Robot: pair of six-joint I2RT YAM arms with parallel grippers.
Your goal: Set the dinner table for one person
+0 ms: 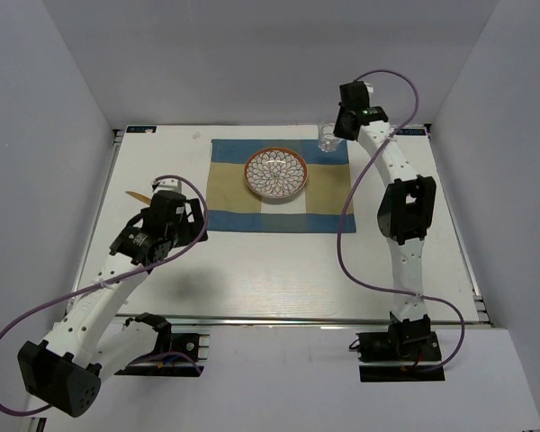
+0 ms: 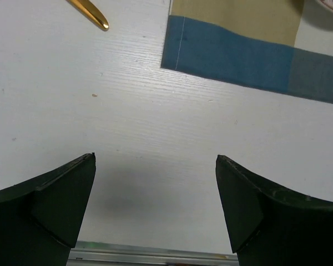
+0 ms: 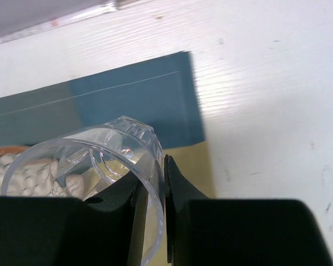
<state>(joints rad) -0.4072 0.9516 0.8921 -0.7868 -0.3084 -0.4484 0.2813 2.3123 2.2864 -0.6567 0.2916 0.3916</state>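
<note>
Hovering above dinner table, L pincer agape, R pincer nipping glass

Plain pale grey walls close in three sides.

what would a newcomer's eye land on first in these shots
The patterned plate sits centred on a blue-and-beige placemat, the most colourful thing on the white dinner table. At the placemat's far right corner the right gripper pinches the rim of a clear glass. The left gripper hangs open over bare tabletop, with a gold utensil lying off the placemat's left edge.
</note>
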